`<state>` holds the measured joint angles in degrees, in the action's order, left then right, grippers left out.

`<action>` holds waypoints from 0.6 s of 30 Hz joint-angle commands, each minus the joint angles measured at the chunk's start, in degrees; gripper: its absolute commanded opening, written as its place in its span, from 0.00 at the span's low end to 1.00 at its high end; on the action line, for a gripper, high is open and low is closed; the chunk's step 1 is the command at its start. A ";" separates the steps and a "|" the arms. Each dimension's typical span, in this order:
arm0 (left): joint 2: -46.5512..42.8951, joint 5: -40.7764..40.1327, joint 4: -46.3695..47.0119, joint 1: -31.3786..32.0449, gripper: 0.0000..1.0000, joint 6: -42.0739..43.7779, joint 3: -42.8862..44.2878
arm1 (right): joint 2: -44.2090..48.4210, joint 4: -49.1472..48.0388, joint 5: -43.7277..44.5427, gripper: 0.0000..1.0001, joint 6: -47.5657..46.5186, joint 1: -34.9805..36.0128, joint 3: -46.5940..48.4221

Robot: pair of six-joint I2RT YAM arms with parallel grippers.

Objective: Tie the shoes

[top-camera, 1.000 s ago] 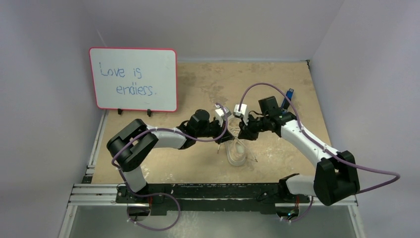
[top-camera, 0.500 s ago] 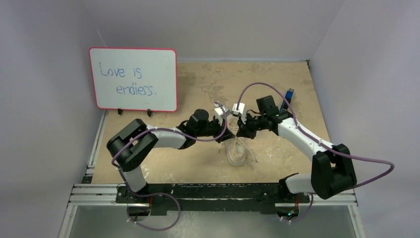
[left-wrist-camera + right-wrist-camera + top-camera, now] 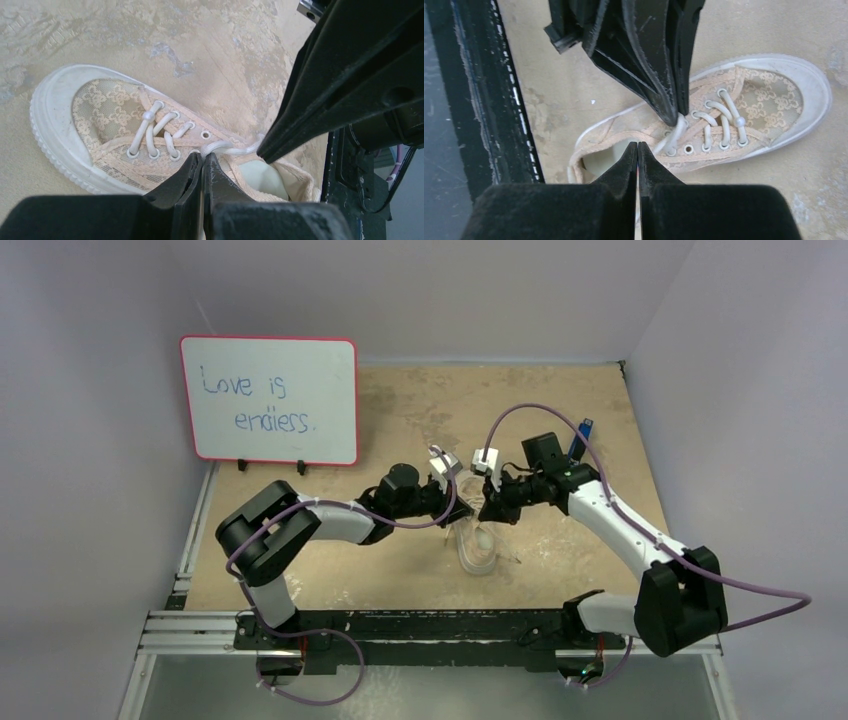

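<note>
The pale pink-beige sneaker lies on the tan table between both grippers, heel toward the arms' bases. In the left wrist view the shoe has white laces threaded through its eyelets. My left gripper is shut on a white lace strand just above the shoe's opening. That strand runs across to the tip of my right gripper, which is shut with a thin white strip between its jaws. In the top view the left gripper and right gripper nearly touch over the shoe's middle.
A whiteboard with a red rim stands at the back left. A small blue object stands behind the right arm. A black metal rail runs along the near table edge. Walls close in on the left, back and right.
My right gripper shifted slightly left, then back right, staying over the shoe. My left gripper edged a little to the left. The shoe has not moved.
</note>
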<state>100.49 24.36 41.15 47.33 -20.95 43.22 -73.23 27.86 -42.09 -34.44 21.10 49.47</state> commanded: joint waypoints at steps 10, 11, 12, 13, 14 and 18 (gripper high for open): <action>-1.61 -0.23 8.69 0.17 0.00 -2.51 -0.70 | 3.37 -8.06 10.38 0.28 13.51 0.10 -0.99; -1.68 -0.04 8.57 0.20 0.00 -2.45 -0.85 | 2.55 -7.37 10.48 0.29 12.53 0.09 -0.62; -1.77 0.10 8.26 0.19 0.00 -2.37 -0.97 | 1.42 -6.62 10.23 0.28 11.21 0.08 -0.16; -1.93 0.24 7.94 0.19 0.00 -2.20 -1.03 | 0.39 -6.13 9.82 0.27 10.10 0.08 0.25; -2.10 0.25 7.68 0.17 0.00 -2.03 -0.99 | -0.53 -6.44 9.57 0.26 9.53 0.10 0.41; -2.56 0.23 7.46 0.18 0.00 -2.07 -0.90 | -0.31 -9.30 7.63 0.27 10.20 0.08 -0.83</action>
<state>100.49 23.75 44.99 47.40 -22.55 42.26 -74.00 22.13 -33.95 -24.23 21.21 48.77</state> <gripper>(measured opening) 0.022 0.258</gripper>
